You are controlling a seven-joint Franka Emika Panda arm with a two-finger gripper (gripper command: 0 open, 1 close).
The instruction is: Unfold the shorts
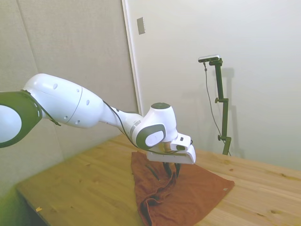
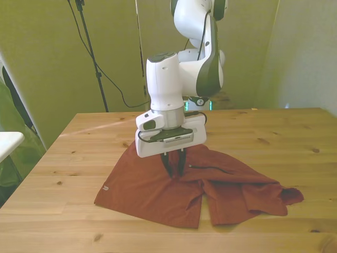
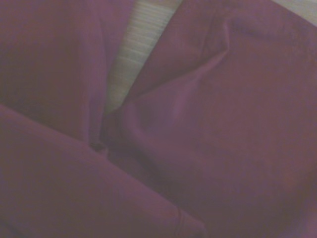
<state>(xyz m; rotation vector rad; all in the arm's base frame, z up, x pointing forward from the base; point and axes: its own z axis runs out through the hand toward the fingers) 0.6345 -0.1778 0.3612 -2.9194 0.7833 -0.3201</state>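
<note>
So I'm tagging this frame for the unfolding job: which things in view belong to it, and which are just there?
Belong to the job:
- the shorts, spread on the table, one leg bunched
- the hand, fingers closing on the fabric near the crotch

Just there:
- the wooden table
- a wall plate

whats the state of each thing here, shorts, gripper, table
shorts: lying on the table, one leg flat, the other rumpled and folded at the front view's right
gripper: fingers partly open, closing on the shorts near the middle
table: wooden, shorts spread across its middle
</note>
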